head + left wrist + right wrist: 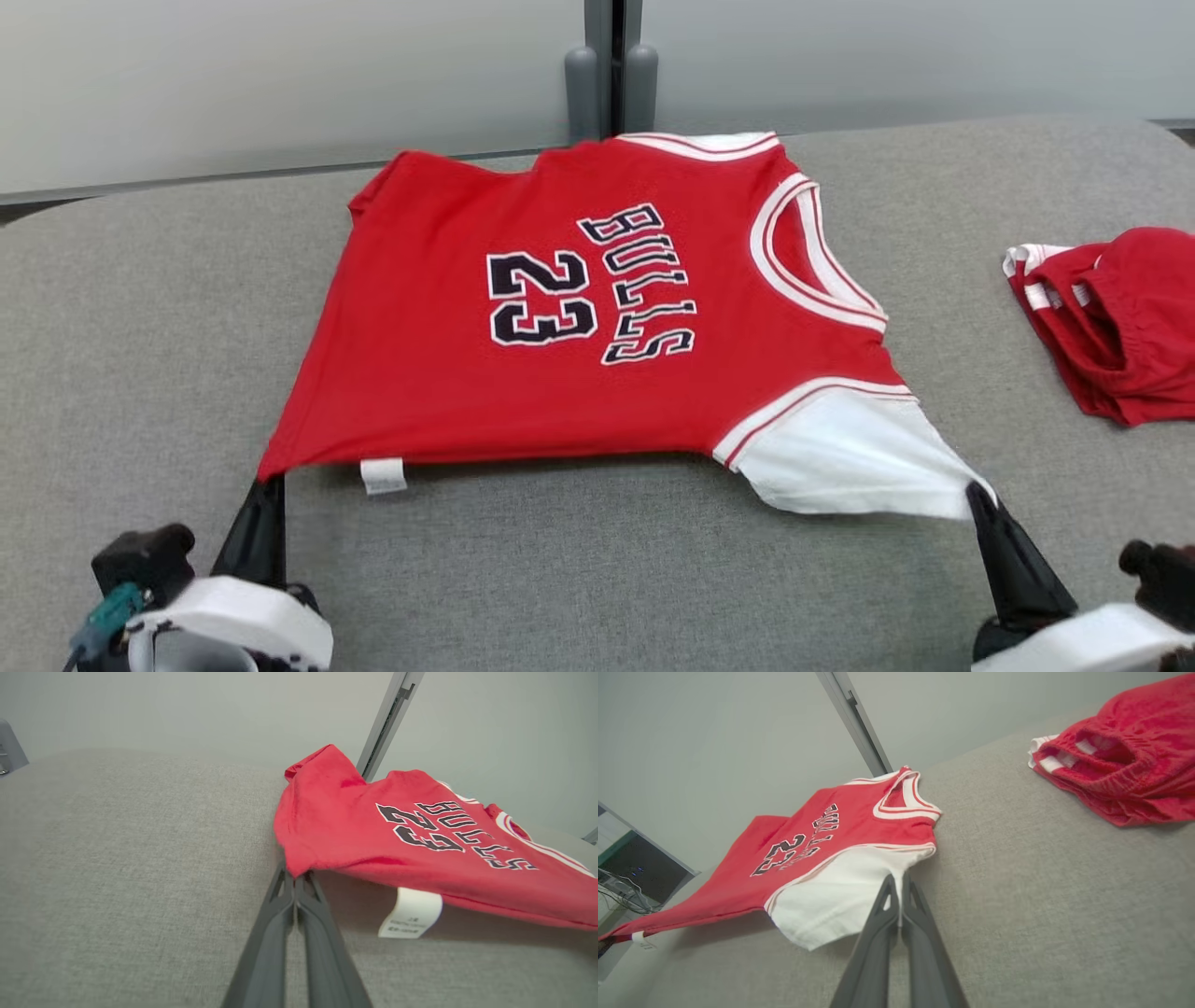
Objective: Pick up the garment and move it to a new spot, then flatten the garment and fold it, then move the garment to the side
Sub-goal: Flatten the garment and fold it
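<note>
Dark and pressed together, the left pincer point(271, 481) clamps the jersey's point(560, 373) near hem corner. The left wrist view shows red cloth nipped at its tips point(295, 877). The right pincer point(976, 490) is likewise closed, gripping the point of the white panel at the jersey's near collar-side corner, as the right wrist view shows point(900, 879).

Between the two grips the jersey's near edge is pulled taut and raised a little, casting a shadow on the grey cloth-covered tabletop point(597, 579). A white care label point(384, 475) hangs from that edge near the left pincer.

The jersey lies front up on the middle of the tabletop. Its long axis runs left to right, with the hem to the robot's left and the collar to its right.

Bare grey cloth lies left of the jersey and in front of it. To the jersey's right, well apart from it, sits a bundled pair of red shorts point(1120, 317). The jersey's far edge reaches the tabletop's back edge, and just beyond it a grey post point(611, 65) stands between pale wall panels.
</note>
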Available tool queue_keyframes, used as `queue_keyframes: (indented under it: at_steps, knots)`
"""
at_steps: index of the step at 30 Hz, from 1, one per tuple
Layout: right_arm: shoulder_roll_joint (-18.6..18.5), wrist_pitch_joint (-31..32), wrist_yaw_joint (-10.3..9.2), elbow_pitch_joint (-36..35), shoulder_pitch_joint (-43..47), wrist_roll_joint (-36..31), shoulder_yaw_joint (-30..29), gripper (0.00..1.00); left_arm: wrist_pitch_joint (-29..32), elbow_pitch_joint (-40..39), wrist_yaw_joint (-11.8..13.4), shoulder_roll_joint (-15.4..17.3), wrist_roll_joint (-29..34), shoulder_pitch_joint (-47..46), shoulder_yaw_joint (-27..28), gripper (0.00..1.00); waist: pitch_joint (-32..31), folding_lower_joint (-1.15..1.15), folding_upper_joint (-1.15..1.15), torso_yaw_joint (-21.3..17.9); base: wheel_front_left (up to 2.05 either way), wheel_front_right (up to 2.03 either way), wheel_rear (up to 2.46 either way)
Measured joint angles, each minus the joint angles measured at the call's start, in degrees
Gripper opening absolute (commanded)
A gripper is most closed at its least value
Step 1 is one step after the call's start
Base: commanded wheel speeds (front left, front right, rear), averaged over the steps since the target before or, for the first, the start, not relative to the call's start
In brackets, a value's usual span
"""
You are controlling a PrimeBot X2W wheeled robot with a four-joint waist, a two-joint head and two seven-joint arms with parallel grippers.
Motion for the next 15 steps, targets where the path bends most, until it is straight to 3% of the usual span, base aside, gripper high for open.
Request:
queue_keyframes:
  at_steps: [6, 15]
  knots:
    - [6.0, 14.0, 0.00, -14.9, 13.1, -5.8, -7.9, 0.00, 8.0, -15.2, 4.6, 1.3, -0.2, 12.5, 0.4, 0.00, -2.6, 0.00, 0.00, -0.3, 0.00, 0.00, 0.00]
    - [9.4, 29.8, 0.00, -28.0, 22.8, -8.1, -14.3, 0.00, 19.0, -34.1, 10.9, 2.4, 0.4, 24.3, 0.1, 0.00, -4.0, 0.00, 0.00, -0.3, 0.00, 0.00, 0.00]
